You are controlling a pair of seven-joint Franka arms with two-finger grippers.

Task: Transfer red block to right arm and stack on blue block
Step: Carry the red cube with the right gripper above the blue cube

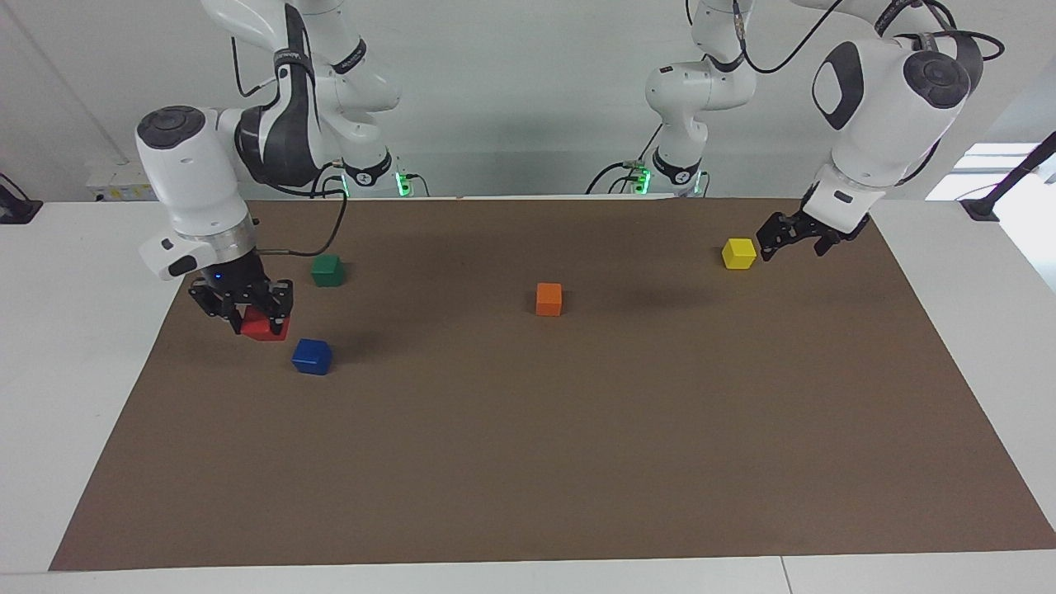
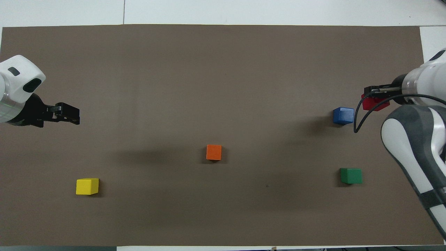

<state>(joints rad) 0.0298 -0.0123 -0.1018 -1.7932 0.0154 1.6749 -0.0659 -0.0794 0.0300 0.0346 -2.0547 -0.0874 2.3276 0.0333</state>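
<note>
Just beside the blue block (image 1: 311, 356), the right gripper (image 1: 247, 307) pinches the red block (image 1: 264, 327); the left gripper (image 1: 788, 234) waits, fingers open

1. Robotics lab: two white Franka arms (image 1: 247, 140) bench-mounted at a white table (image 1: 74, 330).
2. Brown mat (image 1: 528, 445) as marked workspace.
3. Plain coloured test cubes, e.g. orange cube (image 1: 549, 299).
4. Bare walls, exposed cabling.
</note>
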